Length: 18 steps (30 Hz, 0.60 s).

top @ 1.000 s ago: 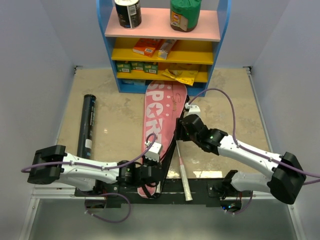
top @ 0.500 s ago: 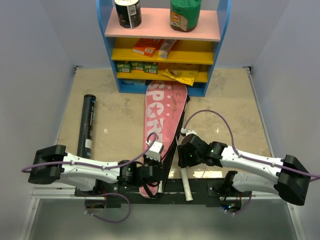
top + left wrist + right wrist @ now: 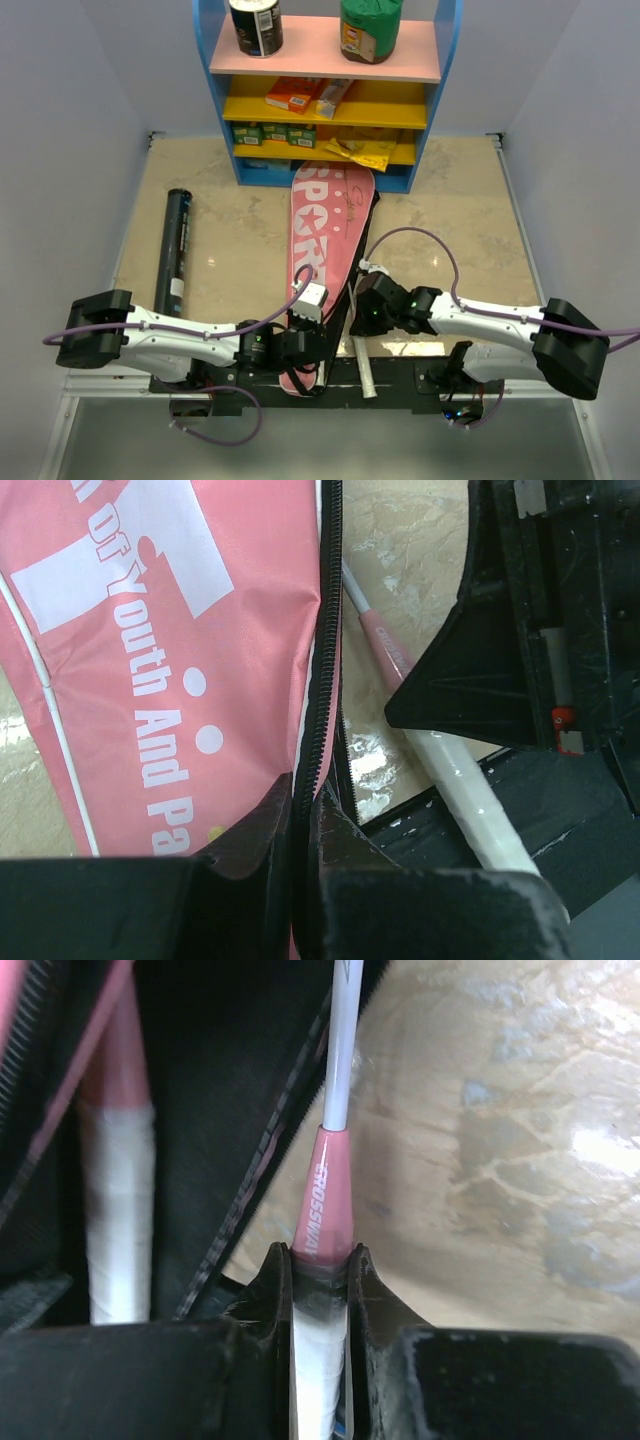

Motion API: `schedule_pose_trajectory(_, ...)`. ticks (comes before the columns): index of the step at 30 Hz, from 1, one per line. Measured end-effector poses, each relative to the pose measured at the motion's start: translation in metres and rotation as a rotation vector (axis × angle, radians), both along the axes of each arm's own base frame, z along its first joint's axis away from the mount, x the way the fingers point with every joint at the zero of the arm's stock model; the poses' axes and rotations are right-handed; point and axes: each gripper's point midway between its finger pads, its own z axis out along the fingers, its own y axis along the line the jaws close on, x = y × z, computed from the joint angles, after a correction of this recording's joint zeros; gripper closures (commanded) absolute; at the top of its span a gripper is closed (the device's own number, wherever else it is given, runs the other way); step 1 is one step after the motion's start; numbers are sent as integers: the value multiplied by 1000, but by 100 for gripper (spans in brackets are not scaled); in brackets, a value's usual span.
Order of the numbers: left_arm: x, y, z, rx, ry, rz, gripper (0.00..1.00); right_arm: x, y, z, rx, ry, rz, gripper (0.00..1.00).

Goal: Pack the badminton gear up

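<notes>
The pink bag with white lettering lies lengthwise in the middle of the table, its black zipper edge open on the right side. My left gripper is shut on that zipper edge at the bag's near end. A racket sticks out of the opening, its white handle reaching over the table's near edge. My right gripper is shut on the top of this handle, just below the pink cone. Inside the bag a second white handle shows. The long black tube lies at the left.
The blue and yellow shelf unit stands at the back, the bag's far end touching its foot; cans sit on its top and small boxes and packets on its shelves. A black rail runs along the near edge. Walls close in both sides.
My right gripper slid back along the racket toward the near edge and closed on the handle top. The handle swung slightly left. The left gripper stayed put.
</notes>
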Motion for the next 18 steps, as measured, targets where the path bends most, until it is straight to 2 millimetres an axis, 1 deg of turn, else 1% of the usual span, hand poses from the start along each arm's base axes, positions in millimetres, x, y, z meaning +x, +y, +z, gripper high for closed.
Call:
schedule_pose_trajectory(3, 0, -1, 0, -2, 1, -3, 100, 5, 6, 2, 22, -9, -31, 100)
schedule_pose_trajectory(9, -7, -3, -1, -4, 1, -24, 100, 20, 7, 8, 24, -55, -108, 100)
schedule_pose_trajectory(14, -10, -6, -4, -2, -4, -28, 100, 27, 21, 24, 65, -72, -142, 100)
schedule_pose_trajectory(18, -9, -8, -3, -9, -9, -24, 100, 30, 30, 27, 100, -69, -163, 100)
